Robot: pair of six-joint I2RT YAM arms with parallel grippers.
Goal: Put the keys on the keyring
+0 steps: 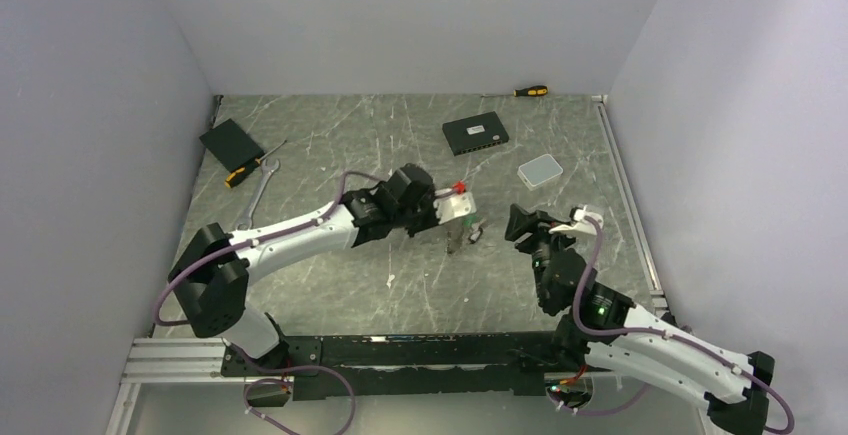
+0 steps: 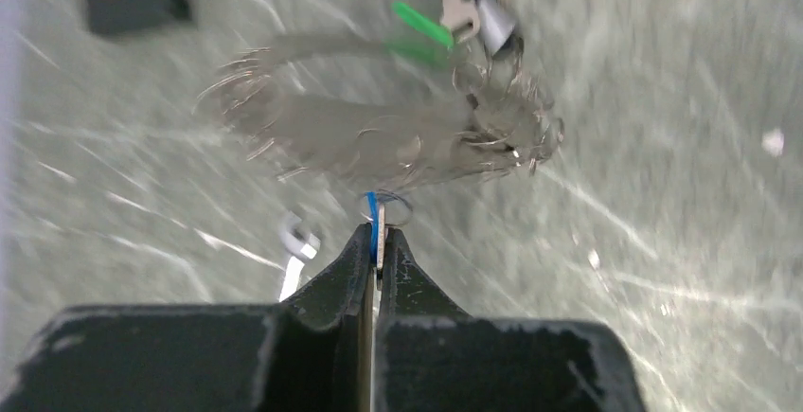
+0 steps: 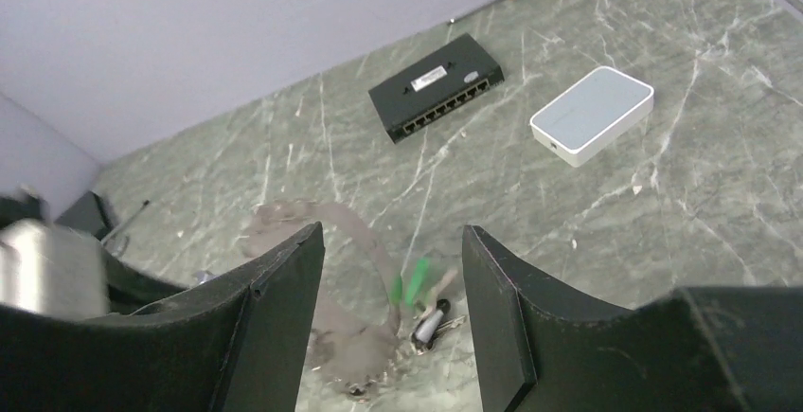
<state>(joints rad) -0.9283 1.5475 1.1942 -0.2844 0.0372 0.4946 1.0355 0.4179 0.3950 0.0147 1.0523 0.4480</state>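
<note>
My left gripper (image 2: 379, 234) is shut on a small silver key with a blue tag (image 2: 374, 213) and a little ring, held edge-on well above the table. Beyond it the keyring (image 2: 379, 128) shows as a blurred silvery hoop. More keys bunch at its right end, one with a green tag (image 2: 421, 26). From above, the left gripper (image 1: 462, 217) sits over this cluster (image 1: 465, 236). My right gripper (image 3: 393, 241) is open with nothing between its fingers. It hovers above the keyring (image 3: 331, 241) and a green-tagged key (image 3: 412, 282), to their right (image 1: 516, 225).
A black network switch (image 1: 475, 135) and a white box (image 1: 540, 170) lie behind the keys. A yellow-handled screwdriver (image 1: 530, 90) rests by the back wall. At the left are a black box (image 1: 231, 141), another screwdriver (image 1: 245, 170) and a silver spanner (image 1: 255, 197).
</note>
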